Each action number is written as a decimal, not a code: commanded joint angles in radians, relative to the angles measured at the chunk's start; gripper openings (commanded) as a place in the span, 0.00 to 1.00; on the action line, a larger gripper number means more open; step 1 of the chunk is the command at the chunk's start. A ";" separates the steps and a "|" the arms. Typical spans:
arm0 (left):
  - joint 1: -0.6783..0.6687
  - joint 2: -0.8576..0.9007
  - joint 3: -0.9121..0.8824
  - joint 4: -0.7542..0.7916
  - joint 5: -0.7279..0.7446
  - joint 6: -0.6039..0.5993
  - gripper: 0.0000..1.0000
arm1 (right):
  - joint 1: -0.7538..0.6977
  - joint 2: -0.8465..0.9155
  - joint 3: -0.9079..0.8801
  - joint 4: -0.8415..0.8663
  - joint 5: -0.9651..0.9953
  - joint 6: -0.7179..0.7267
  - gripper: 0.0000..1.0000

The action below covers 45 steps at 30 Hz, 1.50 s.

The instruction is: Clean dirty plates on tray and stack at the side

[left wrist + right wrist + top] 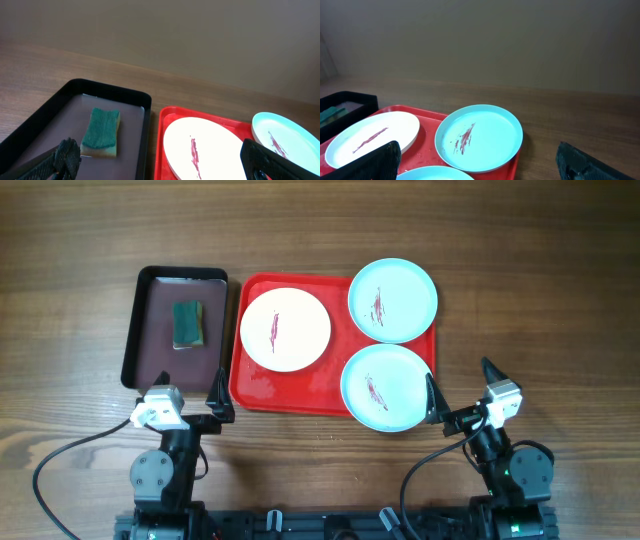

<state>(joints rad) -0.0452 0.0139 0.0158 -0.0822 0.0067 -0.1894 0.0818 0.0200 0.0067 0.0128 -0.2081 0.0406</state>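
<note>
Three smeared round plates (285, 330) are lying on the glossy red tray (250, 392). The left gripper (159, 152) and right gripper (477, 149) are hanging splayed, empty. Only the left wrist and overhead views are showing the sponge's (101, 132) yellow flank.

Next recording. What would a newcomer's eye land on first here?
The bright red tray in the middle of the table stands out, carrying three plates, each streaked red-brown: a white plate at its left, a far turquoise plate and a near turquoise plate at its right. Left of it, a dark tray holds a green sponge. The left gripper and right gripper sit open at the near edge.
</note>
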 commanded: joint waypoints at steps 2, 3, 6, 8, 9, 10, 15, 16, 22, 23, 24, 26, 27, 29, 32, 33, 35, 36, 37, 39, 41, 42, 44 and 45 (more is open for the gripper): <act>-0.005 -0.005 -0.007 0.001 0.012 -0.005 1.00 | 0.000 -0.009 -0.002 0.002 0.010 0.014 1.00; -0.005 -0.005 -0.007 0.001 0.012 -0.006 1.00 | 0.000 -0.009 -0.002 0.002 0.010 0.014 1.00; -0.005 -0.005 -0.007 0.001 0.012 -0.006 1.00 | 0.000 -0.009 -0.002 0.002 0.010 0.014 1.00; -0.005 -0.005 -0.007 0.001 0.012 -0.006 1.00 | 0.000 -0.009 -0.002 0.002 0.010 0.014 1.00; -0.005 -0.005 -0.007 0.001 0.012 -0.006 1.00 | 0.000 -0.009 -0.002 0.002 0.010 0.014 1.00; -0.005 -0.005 -0.007 0.001 0.012 -0.005 1.00 | 0.000 -0.009 -0.002 0.002 0.010 0.014 1.00; -0.005 -0.005 -0.007 0.001 0.012 -0.006 1.00 | 0.000 -0.009 -0.002 0.002 0.010 0.014 1.00; -0.005 -0.005 -0.007 0.001 0.012 -0.006 1.00 | 0.000 -0.009 -0.002 0.002 0.010 0.014 1.00; -0.005 -0.005 -0.007 0.001 0.011 -0.005 1.00 | 0.000 -0.009 -0.002 0.005 0.010 0.012 1.00; -0.005 -0.005 -0.007 0.001 0.012 -0.006 1.00 | 0.000 -0.009 -0.002 0.004 0.010 0.012 1.00; -0.005 -0.005 -0.007 0.001 0.012 -0.006 1.00 | 0.000 -0.009 -0.002 0.004 0.010 0.012 1.00; -0.005 -0.005 -0.007 0.001 0.012 -0.006 1.00 | -0.001 -0.009 -0.002 0.006 0.019 0.011 1.00; -0.005 -0.005 -0.007 0.001 0.012 -0.006 1.00 | -0.001 -0.009 -0.002 0.015 0.039 0.012 1.00; -0.005 -0.005 -0.007 0.001 0.012 -0.005 1.00 | -0.001 -0.009 -0.002 0.060 0.055 0.012 1.00; -0.005 -0.005 -0.007 0.001 0.011 -0.005 1.00 | -0.001 -0.009 -0.002 0.103 0.048 0.016 1.00; -0.005 -0.005 -0.007 0.003 0.011 -0.006 1.00 | -0.001 -0.009 -0.002 0.103 0.030 0.015 1.00; -0.005 -0.005 -0.006 0.005 0.019 -0.040 1.00 | -0.001 -0.009 -0.002 0.103 -0.012 0.015 1.00; -0.005 -0.005 -0.006 0.005 0.019 -0.047 1.00 | -0.001 -0.009 -0.002 0.103 -0.034 0.015 1.00; -0.005 -0.005 -0.006 0.002 0.020 -0.051 1.00 | 0.000 -0.009 -0.002 0.103 -0.061 0.015 1.00; -0.005 -0.005 -0.005 0.004 0.027 -0.051 1.00 | -0.001 -0.009 0.000 0.104 -0.089 0.016 1.00; -0.005 -0.005 0.001 0.003 0.028 -0.053 1.00 | -0.001 -0.009 0.006 0.103 -0.109 0.015 1.00; -0.005 -0.005 0.006 0.001 0.030 -0.057 1.00 | 0.000 -0.008 0.013 0.103 -0.124 0.015 1.00; -0.005 0.002 0.033 -0.015 0.030 -0.059 1.00 | -0.001 -0.002 0.032 0.104 -0.134 0.014 1.00; -0.005 0.012 0.047 -0.020 0.031 -0.059 1.00 | -0.001 0.003 0.039 0.106 -0.134 0.011 1.00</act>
<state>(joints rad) -0.0452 0.0139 0.0177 -0.0868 0.0154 -0.2295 0.0818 0.0200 0.0082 0.1127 -0.2958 0.0410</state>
